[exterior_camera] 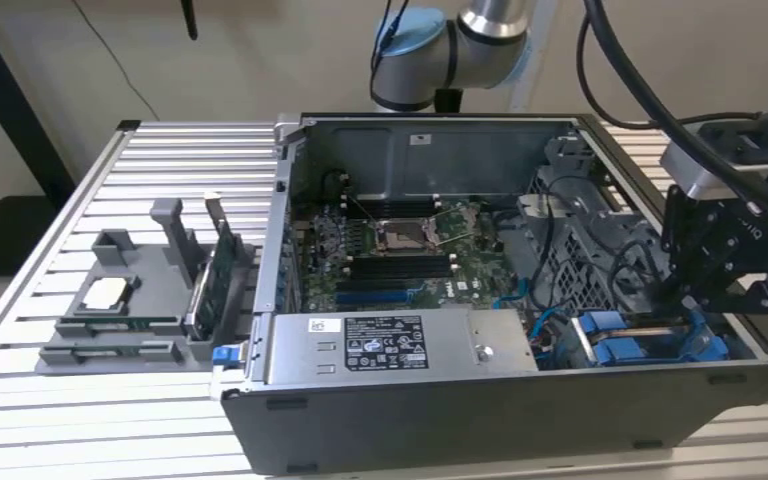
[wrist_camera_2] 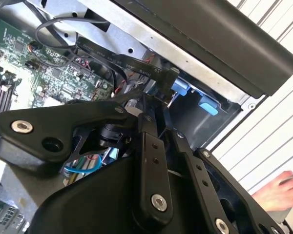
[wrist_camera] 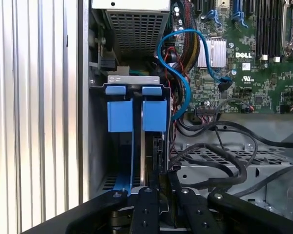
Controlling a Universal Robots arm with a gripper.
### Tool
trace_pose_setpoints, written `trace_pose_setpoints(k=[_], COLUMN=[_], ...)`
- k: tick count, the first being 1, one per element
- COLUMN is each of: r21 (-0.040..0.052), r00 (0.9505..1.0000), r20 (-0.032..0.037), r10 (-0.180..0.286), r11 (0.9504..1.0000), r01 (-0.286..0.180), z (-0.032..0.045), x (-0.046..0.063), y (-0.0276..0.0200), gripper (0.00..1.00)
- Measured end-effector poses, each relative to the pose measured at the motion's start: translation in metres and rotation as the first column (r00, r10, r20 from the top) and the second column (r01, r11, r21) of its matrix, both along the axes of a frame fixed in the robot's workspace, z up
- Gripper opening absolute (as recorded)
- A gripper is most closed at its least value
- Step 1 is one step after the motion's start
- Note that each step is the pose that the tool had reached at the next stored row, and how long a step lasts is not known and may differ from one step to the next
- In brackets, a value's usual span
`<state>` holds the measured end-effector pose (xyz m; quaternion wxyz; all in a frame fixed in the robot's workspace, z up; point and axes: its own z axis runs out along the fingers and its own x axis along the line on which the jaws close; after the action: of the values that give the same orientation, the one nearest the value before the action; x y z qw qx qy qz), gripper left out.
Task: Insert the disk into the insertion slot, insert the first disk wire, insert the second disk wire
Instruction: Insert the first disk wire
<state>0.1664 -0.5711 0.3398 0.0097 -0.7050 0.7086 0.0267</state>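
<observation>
One step of three is judged done: disk (wrist_camera: 154, 116) is seated in insertion slot (wrist_camera: 133, 79); gripper (wrist_camera: 158, 179) jaws are closed just beside it.

Tool (wrist_camera: 159, 181) upright, pointing downward

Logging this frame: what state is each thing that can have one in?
computer case: open, side panel off.
disk: down in the insertion slot.
gripper: right above the disk, contact unclear.
blue cable: looped beside the slot, ends unclear.
</observation>
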Motion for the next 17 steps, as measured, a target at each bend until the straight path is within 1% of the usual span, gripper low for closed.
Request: trace_pose_setpoints(k=[5,8,12,13,14,17], r21=[0.0007,-0.0005,0.0009,0.0012,0.0016,0.0008], r00=[1.0000,1.0000,1.0000,1.0000,1.0000,1.0000], r20=[0.0000,0.0001,0.0000,-0.0001,-0.0001,-0.0001], r10=[0.001,0.001,0.001,0.001,0.001,0.001], r11=[1.0000,1.0000,1.0000,1.0000,1.0000,1.0000], r01=[-0.001,-0.001,-0.001,-0.001,-0.001,-0.001], z=[-0.0028,-0.0065,-0.0076,-0.0067,-0.0048,0.0062], x=[0.000,0.000,0.000,0.000,0.000,0.000], y=[-0.0004,-0.0004,-0.0004,-0.0004,-0.0004,-0.0004], gripper=[0.19,0.19,0.20,0.27,0.27,0.27])
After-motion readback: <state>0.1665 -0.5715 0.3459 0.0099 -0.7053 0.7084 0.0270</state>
